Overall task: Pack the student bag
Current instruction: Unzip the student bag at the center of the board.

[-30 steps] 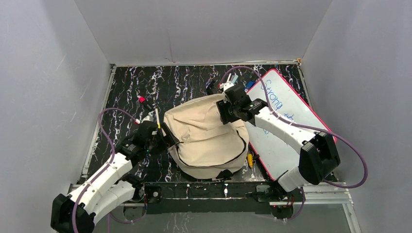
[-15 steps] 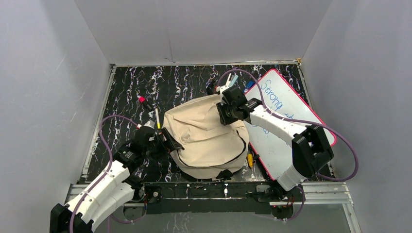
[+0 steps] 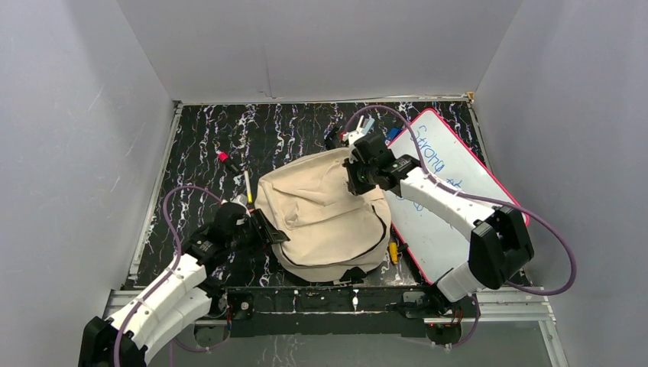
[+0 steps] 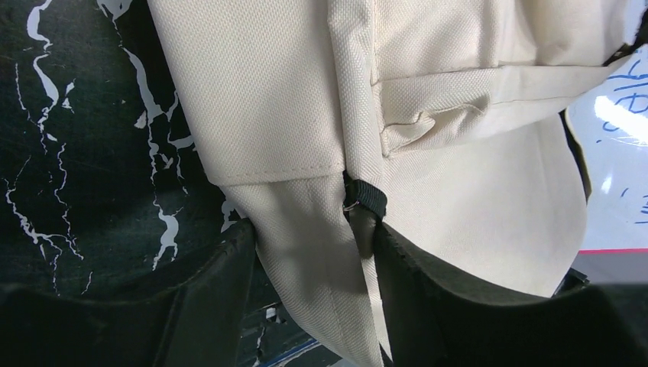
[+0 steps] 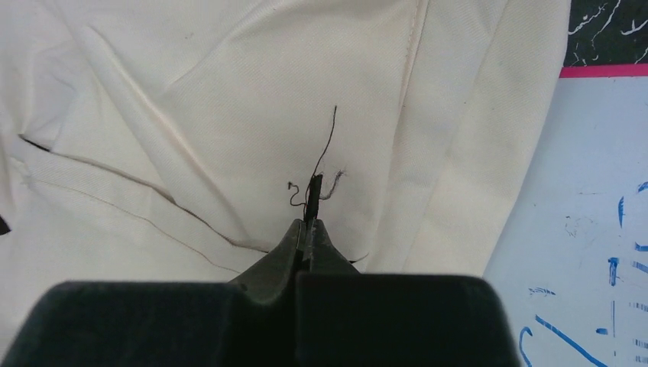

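On the black marbled table (image 3: 199, 138), a red-capped marker (image 3: 223, 157) and a yellow pen (image 3: 247, 183) lie at about 10 o'clock from the student bag (image 3: 328, 214). The pen is just beside the bag's edge.

The left tool (image 3: 269, 229) meets the bag at its 8 o'clock edge. In the left wrist view its fingers (image 4: 229, 260) stand part-way closed, with a cream fold of the bag filling the gap and pressed by both.

The bag lies flat near the table's middle, toward 6 o'clock, with its black zipper line curving along the near side.

The right tool (image 3: 351, 183) sits on the bag at its 1 o'clock corner. Its tips are closed tight on a small dark tab (image 5: 312, 187) with loose threads, against the cream cloth.

A pink-framed whiteboard (image 3: 477, 172) lies at 3 o'clock, touching the bag, with blue writing on it.
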{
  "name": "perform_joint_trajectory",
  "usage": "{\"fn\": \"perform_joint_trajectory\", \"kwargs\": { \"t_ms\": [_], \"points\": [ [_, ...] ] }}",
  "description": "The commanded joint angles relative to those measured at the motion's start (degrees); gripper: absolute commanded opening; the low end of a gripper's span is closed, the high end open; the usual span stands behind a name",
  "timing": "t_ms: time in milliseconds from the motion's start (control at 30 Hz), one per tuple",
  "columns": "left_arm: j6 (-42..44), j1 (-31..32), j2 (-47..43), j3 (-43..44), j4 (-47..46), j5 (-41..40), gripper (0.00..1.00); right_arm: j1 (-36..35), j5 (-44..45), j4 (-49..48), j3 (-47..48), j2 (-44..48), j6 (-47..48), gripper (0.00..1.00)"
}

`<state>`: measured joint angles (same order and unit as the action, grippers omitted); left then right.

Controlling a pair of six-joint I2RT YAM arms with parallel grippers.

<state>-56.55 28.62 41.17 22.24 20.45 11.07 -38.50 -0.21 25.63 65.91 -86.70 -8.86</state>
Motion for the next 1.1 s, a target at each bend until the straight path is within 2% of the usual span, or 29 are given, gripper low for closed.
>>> {"fn": "perform_joint_trajectory", "kwargs": {
  "t_ms": [0,167,333,500,700,867,1000,1067],
  "points": [
    [0.96,0.29,1.06,-1.03,-2.61,2.0,0.53,-1.35,-1.04,-0.58,1.99,4.5,-1.4,0.0],
    [1.18,0.56,1.17,-1.19,-3.71,2.33,0.47,-5.7,-1.01,-0.51,3.27,4.4,-3.69,0.0],
    [1.19,0.8,1.61,-1.14,-4.86,2.57,0.4,-14.07,3.4,-0.97,6.77,0.51,-6.57,0.0],
    [1.1,1.13,1.14,-1.46,-5.42,2.64,0.33,-19.23,4.92,-3.41,9.23,-3.69,-10.87,0.0],
    [1.3,1.26,-0.2,-2.11,-5.3,2.76,0.31,-22.04,8.0,-5.07,11.47,-7.26,-14.51,0.0],
    [2.02,1.27,-2.79,-1.7,-4.89,1.84,0.32,-22.06,14.07,-6.45,8.19,-4.33,-14.36,0.0],
    [3.29,1.26,-2.42,-0.29,-4.89,0.74,0.32,-22.04,10.5,-12.73,4.7,-2.61,-13.66,0.0],
    [4.75,1.26,-1.98,1.6,-4.3,0.16,0.37,-22.06,9.16,-12.78,5.22,-3.66,-13.16,0.0]
  ]
}}
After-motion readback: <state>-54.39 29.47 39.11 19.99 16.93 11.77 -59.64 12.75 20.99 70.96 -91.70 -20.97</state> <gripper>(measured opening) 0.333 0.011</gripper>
